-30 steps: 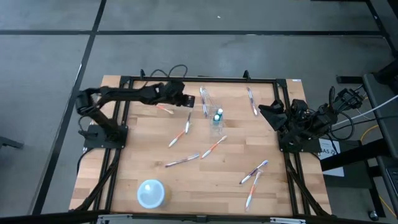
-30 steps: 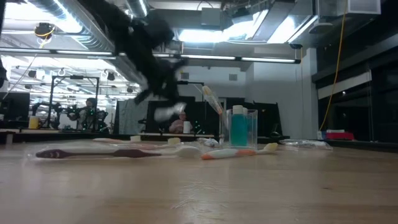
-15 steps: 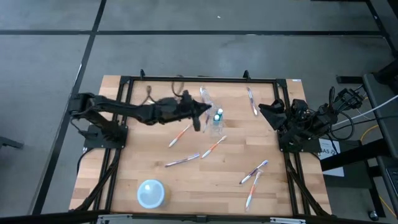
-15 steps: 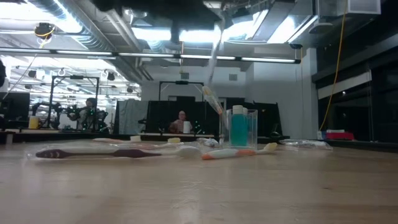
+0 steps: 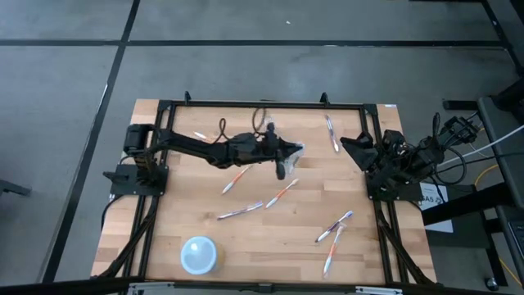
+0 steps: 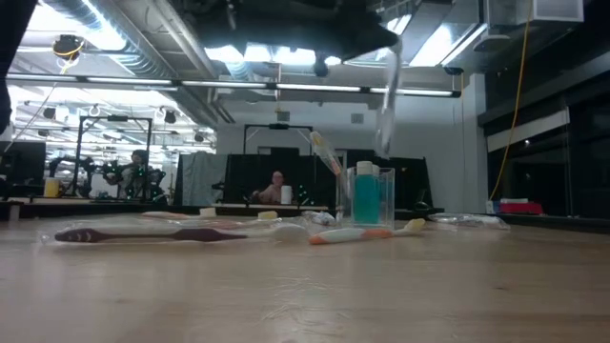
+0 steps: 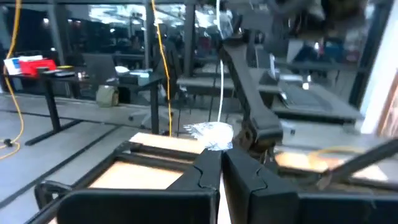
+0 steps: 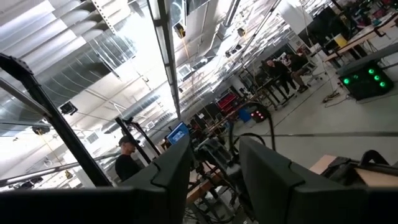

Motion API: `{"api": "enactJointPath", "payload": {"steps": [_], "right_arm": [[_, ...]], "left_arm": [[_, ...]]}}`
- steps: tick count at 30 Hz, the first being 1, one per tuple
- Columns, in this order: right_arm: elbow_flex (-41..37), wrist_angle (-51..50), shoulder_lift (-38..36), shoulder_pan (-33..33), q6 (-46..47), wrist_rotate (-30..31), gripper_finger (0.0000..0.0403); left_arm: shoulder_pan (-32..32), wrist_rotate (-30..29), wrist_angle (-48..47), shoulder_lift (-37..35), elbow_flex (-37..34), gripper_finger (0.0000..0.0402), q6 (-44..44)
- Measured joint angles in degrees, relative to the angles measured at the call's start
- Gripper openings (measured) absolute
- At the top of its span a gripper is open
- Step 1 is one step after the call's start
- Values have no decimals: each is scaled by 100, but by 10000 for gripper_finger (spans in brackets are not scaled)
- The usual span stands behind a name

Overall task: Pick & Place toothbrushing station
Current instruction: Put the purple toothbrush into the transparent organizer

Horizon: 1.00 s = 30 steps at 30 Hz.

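Observation:
The clear cup (image 6: 370,196) stands upright on the table with the teal tube (image 6: 366,197) in it and one toothbrush (image 6: 325,152) leaning out of it. In the high view my left gripper (image 5: 288,154) hides the cup. That gripper (image 7: 221,165) is shut on a white toothbrush (image 6: 387,100) above the cup. Other toothbrushes (image 5: 236,178) (image 5: 281,193) (image 5: 240,211) (image 5: 332,131) lie flat on the wood. My right gripper (image 5: 352,147) is open and empty at the table's right edge. My left gripper pinches the white toothbrush between its two shut fingers (image 7: 208,171), coming level from the table's left. The wrapped brush head (image 7: 211,132) shows just past the fingertips. In the low view the brush hangs tilted below the gripper (image 6: 367,38), clear of the table and cup.
A pale blue bowl (image 5: 199,254) sits near the front left. More toothbrushes lie at the front right (image 5: 336,228) and far left (image 5: 200,135). A black frame (image 5: 262,104) borders the board. People stand in the room behind the table (image 6: 276,186).
My left gripper has gone from just left of the cup toward the table's right, staying shut on the toothbrush. It has carried the brush up and over to above the cup, where the brush now hangs.

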Motion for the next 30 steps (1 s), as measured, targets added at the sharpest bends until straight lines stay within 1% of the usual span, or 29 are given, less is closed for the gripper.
{"api": "enactJointPath", "payload": {"steps": [2,5,8,12,14,19,23,26,30], "right_arm": [[-2,0,14,11,0,-22,142],[-2,44,44,74,-2,-38,142],[-2,69,89,142,-4,-17,142],[-2,180,144,185,-4,0,142],[-2,210,169,187,-6,0,142],[0,247,236,187,-4,-1,142],[0,254,243,203,-6,-10,142],[0,256,243,255,-23,-14,142],[90,274,243,364,-229,3,142]], "left_arm": [[5,-61,-274,88,7,2,148],[-20,-257,-352,213,7,2,327],[-22,-267,-429,208,7,2,352],[44,-289,-226,102,7,2,151],[79,-306,-83,14,118,2,167],[146,-246,-281,46,123,3,240],[146,-169,-214,112,27,4,420],[146,-170,-325,288,-100,15,282],[194,-160,-332,406,-118,47,-158]]}}
